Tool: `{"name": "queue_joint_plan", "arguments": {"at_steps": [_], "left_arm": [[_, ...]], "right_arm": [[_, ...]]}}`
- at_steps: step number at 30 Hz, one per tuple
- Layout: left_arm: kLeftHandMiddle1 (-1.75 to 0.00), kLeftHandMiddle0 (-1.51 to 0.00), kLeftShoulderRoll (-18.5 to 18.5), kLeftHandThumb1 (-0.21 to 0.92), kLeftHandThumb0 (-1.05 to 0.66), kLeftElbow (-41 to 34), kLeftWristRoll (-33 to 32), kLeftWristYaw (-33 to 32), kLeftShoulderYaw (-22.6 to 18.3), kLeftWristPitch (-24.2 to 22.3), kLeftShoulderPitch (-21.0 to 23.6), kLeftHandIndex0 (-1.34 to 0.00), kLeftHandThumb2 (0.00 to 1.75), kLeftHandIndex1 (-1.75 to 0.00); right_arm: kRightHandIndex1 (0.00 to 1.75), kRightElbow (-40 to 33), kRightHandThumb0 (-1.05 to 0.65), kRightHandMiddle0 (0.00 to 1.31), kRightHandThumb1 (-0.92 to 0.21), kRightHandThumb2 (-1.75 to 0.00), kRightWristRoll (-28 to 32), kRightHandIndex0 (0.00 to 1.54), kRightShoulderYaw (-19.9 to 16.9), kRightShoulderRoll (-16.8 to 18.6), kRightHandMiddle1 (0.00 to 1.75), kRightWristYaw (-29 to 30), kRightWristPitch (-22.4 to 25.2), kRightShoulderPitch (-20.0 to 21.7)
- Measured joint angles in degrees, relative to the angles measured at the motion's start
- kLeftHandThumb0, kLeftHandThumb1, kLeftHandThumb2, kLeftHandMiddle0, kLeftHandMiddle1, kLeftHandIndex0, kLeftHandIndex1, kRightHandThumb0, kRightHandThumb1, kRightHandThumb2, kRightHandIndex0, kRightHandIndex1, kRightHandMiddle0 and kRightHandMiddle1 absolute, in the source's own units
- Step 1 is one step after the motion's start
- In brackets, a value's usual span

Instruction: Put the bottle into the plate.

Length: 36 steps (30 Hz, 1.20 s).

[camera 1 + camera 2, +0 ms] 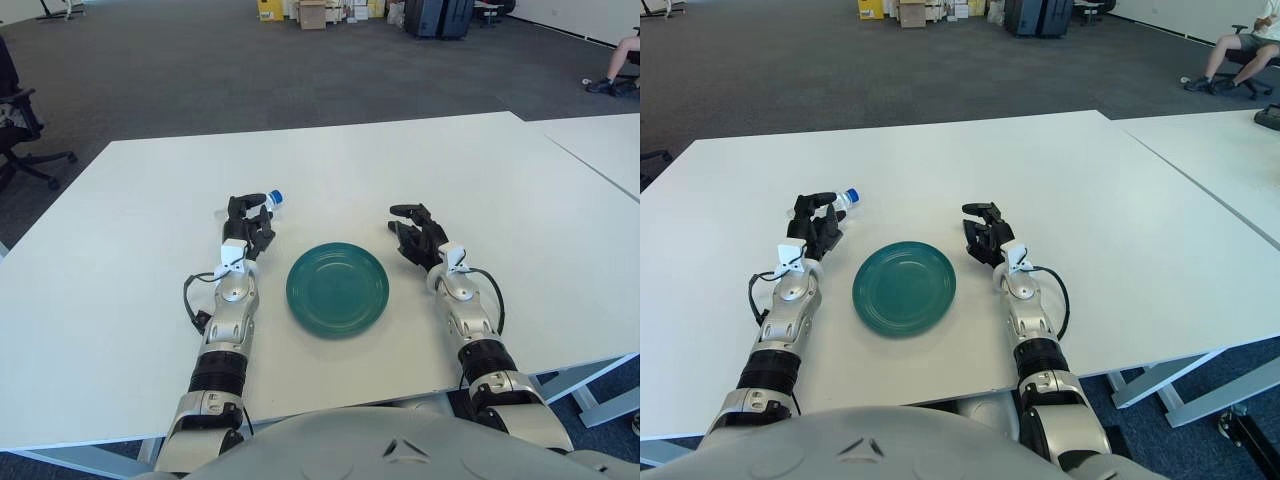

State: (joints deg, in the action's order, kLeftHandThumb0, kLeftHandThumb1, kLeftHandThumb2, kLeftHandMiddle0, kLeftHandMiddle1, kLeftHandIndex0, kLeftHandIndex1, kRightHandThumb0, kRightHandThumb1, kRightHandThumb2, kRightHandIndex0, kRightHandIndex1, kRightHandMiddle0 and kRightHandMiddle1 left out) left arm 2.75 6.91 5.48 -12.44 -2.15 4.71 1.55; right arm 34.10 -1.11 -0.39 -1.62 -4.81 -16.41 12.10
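A clear bottle with a blue cap (276, 198) lies on the white table (140, 270), just beyond and left of the green plate (337, 288). My left hand (246, 222) is over the bottle's body with its dark fingers (818, 222) curled above it, and only the cap end and a bit of the clear base stick out. The bottle stays down on the table, outside the plate. Nothing lies in the plate. My right hand (416, 236) shows to the right of the plate, fingers relaxed and holding nothing.
A second white table (600, 140) adjoins on the right with a narrow seam between. An office chair (18, 125) stands off the table's far left. Boxes and dark cases sit far back on the carpet. A seated person's legs (1230, 45) show at far right.
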Motion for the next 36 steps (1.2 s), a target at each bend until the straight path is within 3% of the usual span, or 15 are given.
{"name": "queue_joint_plan", "arguments": {"at_steps": [6, 16, 23, 30, 36], "left_arm": [[-0.56, -0.37, -1.99, 0.92, -0.65, -4.44, 11.81, -5.71, 3.04, 4.72, -2.32, -0.09, 0.72, -1.16], [-0.2, -0.28, -10.16, 0.92, -0.77, -12.42, 34.41, -18.47, 3.29, 8.44, -2.95, 0.0, 0.63, -0.84], [-0.1, -0.22, -14.47, 0.92, -0.91, -19.08, 47.21, -20.71, 2.33, 3.14, -2.77, 0.0, 0.54, -0.7], [-0.06, -0.19, -19.07, 0.92, -1.03, -24.56, 54.47, -15.65, 1.09, -2.99, -0.95, 0.0, 0.53, -0.63], [-0.03, -0.17, -22.48, 0.92, -1.05, -21.49, 59.24, -12.28, 0.92, -7.86, 2.86, 0.0, 0.64, -0.6]], "right_arm": [[0.51, 0.48, -0.54, 0.14, -0.82, -0.68, -0.03, 0.35, 0.09, 0.01, 1.13, 0.1, -0.2, 0.16], [0.51, -0.18, -0.52, 0.15, -0.8, -0.68, 0.17, 0.37, -0.09, 0.47, 1.12, 0.42, 1.04, 0.16], [0.52, -0.99, -0.5, 0.17, -0.79, -0.7, 0.3, 0.38, -0.27, 1.27, 1.12, 0.98, 2.41, 0.11], [0.52, -1.06, -0.5, 0.17, -0.79, -0.71, 0.32, 0.37, -0.27, 1.45, 1.13, 1.09, 2.57, 0.12], [0.53, -0.96, -0.5, 0.17, -0.8, -0.71, 0.32, 0.37, -0.28, 1.56, 1.13, 1.08, 2.64, 0.13]]}}
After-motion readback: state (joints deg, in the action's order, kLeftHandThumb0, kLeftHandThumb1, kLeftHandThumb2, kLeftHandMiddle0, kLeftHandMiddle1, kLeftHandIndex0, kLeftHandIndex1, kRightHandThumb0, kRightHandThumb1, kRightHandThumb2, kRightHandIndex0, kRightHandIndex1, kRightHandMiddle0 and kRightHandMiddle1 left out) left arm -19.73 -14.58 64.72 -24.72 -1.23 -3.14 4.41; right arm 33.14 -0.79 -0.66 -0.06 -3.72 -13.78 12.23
